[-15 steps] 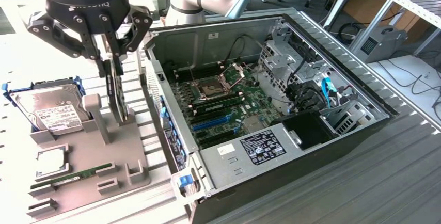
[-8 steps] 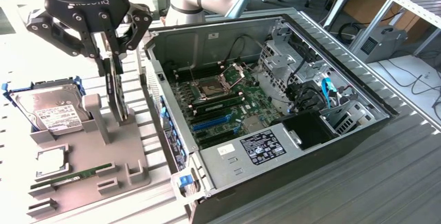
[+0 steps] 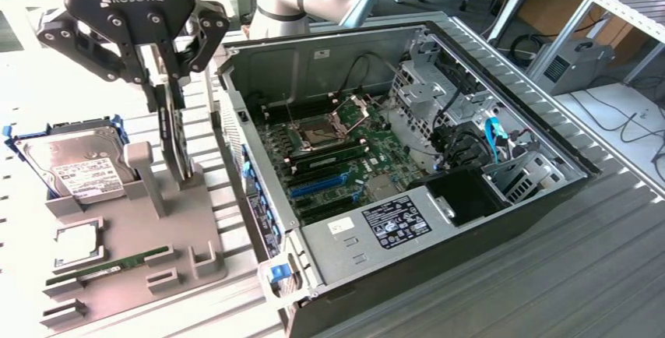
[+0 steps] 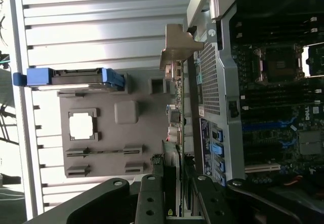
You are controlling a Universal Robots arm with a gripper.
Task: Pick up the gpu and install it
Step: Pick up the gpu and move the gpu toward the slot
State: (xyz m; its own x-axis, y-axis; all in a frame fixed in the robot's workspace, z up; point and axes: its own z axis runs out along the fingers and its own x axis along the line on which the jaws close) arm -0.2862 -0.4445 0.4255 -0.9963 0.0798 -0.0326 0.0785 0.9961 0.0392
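- Table (image 3: 582,260) (image 4: 101,32): pale grey metal top, ribbed in long parallel slats.
- Grey holder tray (image 3: 192,225) (image 4: 152,128): lies flat on the table at the exterior view's left, near side. Its upper face has moulded slots and recesses.
- Open computer case (image 3: 311,65) (image 4: 210,77): lies on its side on the table, just beside the tray, at the exterior view's right. Interior faces up.
- Hard drive in a blue frame (image 3: 73,163) (image 4: 76,74): at the tray's far left corner. Whether it bears on tray or table cannot be told.
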